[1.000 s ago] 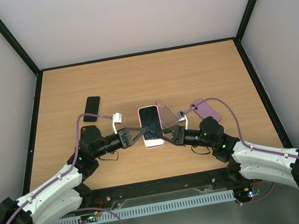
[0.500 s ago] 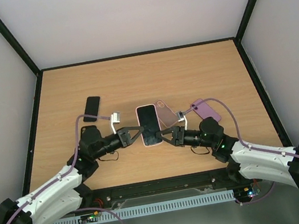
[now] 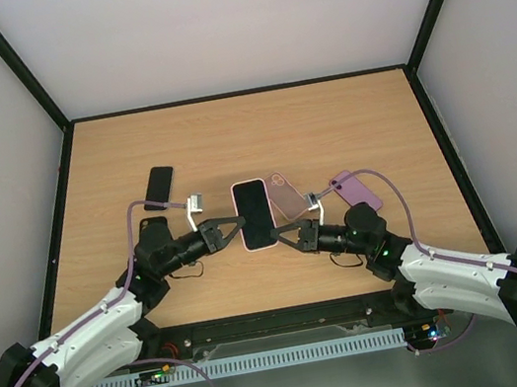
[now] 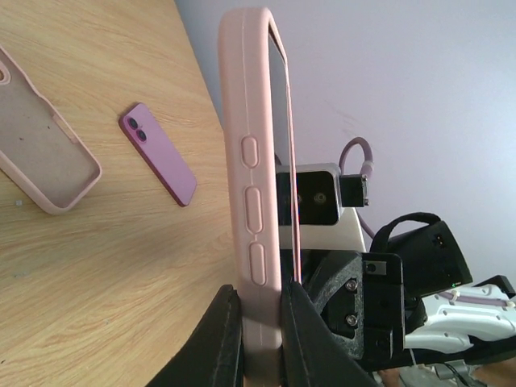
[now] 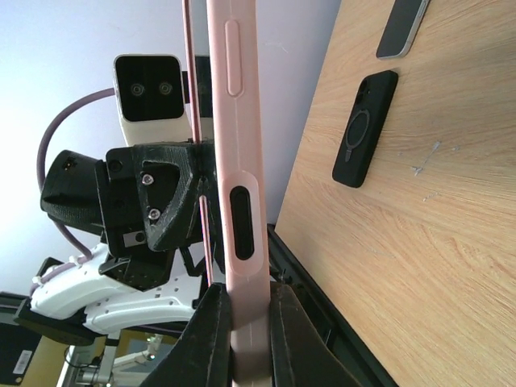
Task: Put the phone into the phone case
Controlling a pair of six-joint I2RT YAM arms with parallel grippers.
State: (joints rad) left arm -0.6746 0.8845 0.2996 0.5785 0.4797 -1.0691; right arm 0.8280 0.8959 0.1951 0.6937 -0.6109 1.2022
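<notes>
Left pincer [image 3: 229,229] is clenched on the left long edge of the pink case [image 4: 250,161], near its middle. Right pincer [image 3: 286,236] grasps the same case from the lower right, fingers tight on its side. The phone [image 3: 254,212] sits in that case, dark screen up, at the middle of the top view. Just right of it an empty case [image 3: 286,194] lies on the table [image 3: 227,129], with a purple phone [image 3: 356,190] further right. A black case [image 5: 364,129] shows at the upper right of the right wrist view.
</notes>
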